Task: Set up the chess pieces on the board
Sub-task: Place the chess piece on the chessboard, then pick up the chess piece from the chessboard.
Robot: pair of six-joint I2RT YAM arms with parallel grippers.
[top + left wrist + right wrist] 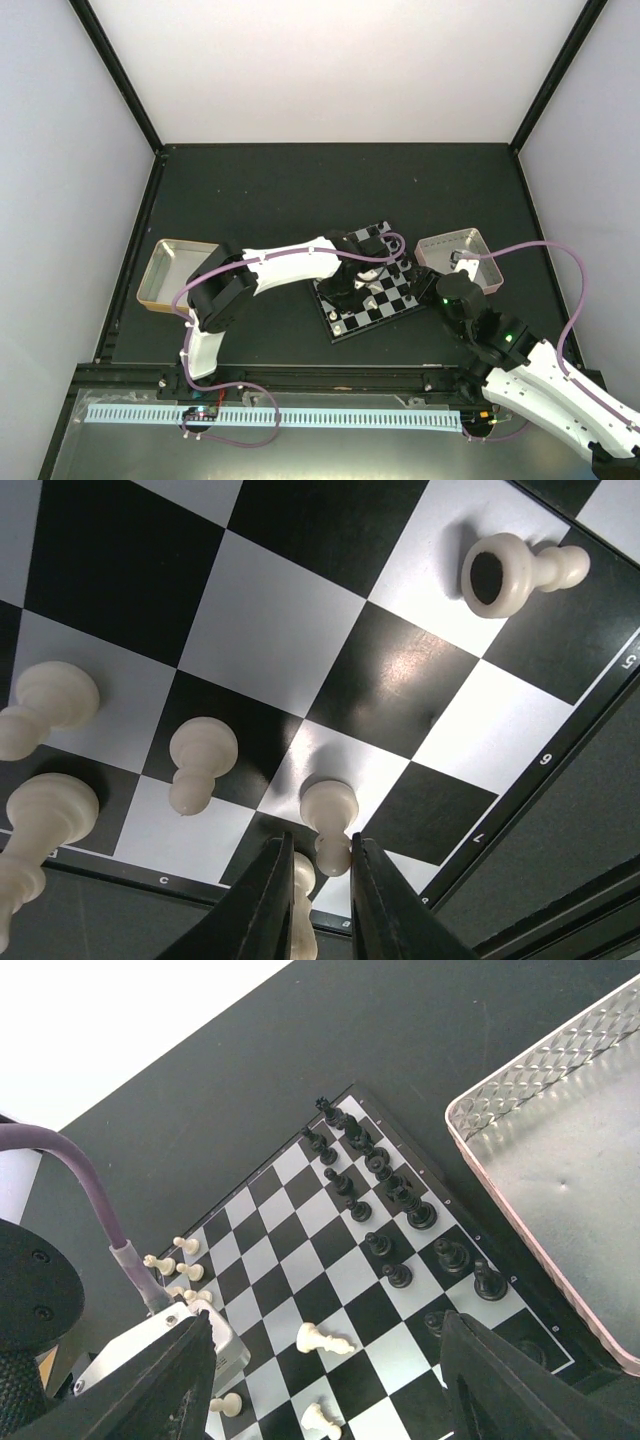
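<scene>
Top view first: the dark table (300,190) is sitting inside plain white walls (330,60) with black corner posts (120,75). The left gripper (362,285) is hanging right over the board (400,300), which is lying a bit crooked on the table. A metal tray (170,270) is sitting well off to that gripper's left. The right gripper (458,268) is hovering at the near edge of a pinkish tray (450,243), with the board just beside it.

Left wrist cam: the fingers (270,900) are standing narrow, and a cream piece (302,880) is sitting in the gap against one finger. I can't tell if it's actually clamped. A cream pawn (330,815) is standing just past the fingertips, and a tipped cream piece (515,570) is lying well ahead.

Right wrist cam: its fingers (170,1380) are spreading wide and holding nothing. The chess pieces are sitting on the board below and ahead. The black pieces (390,1190) are lining up in two rows along the edge nearest the pinkish tray, with bare dark table and white wall showing beyond.
</scene>
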